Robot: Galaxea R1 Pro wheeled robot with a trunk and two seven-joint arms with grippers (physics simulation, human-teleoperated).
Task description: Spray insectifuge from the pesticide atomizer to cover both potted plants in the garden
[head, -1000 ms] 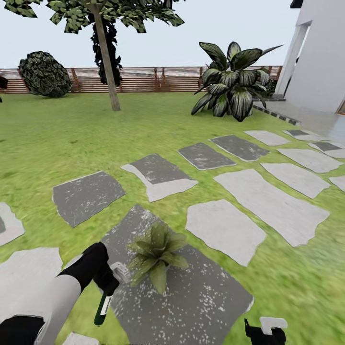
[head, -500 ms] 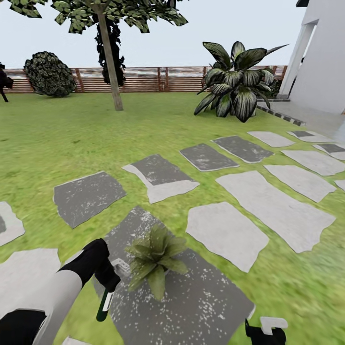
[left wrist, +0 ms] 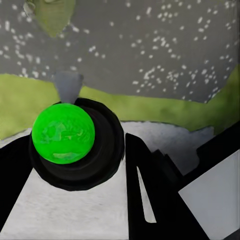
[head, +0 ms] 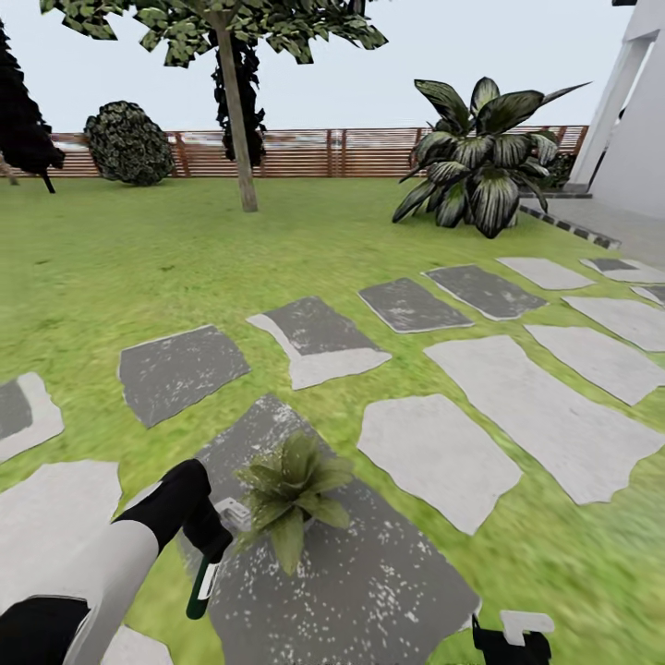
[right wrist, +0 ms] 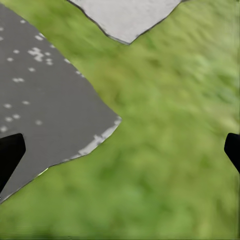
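Note:
My left gripper [head: 207, 547] is shut on the pesticide atomizer [head: 198, 591], a slim dark-green bottle with a white label. Its pale grey spray head [head: 232, 513] points at a potted plant [head: 290, 491] from just beside the leaves. That low olive rosette stands on a dark speckled paving stone [head: 369, 591]. In the left wrist view the bottle's bright green end [left wrist: 63, 133] sits in the black fingers [left wrist: 150, 190], with the nozzle [left wrist: 67, 86] beyond it. My right gripper [right wrist: 121, 152] is open over grass and sits low at the right [head: 513, 637]. The other potted plant is out of view.
Grey paving stones [head: 434, 457] run across the green lawn [head: 111, 268]. A trunked tree [head: 235, 120], a round dark bush [head: 129, 143] and a big broad-leaved plant [head: 480, 157] stand before the brown slat fence [head: 296, 152]. A white building [head: 637, 120] stands at the right.
The camera has swung left, so the whole scene has shifted right and a dark tree has come in at the far left. The left gripper still holds the atomizer beside the plant.

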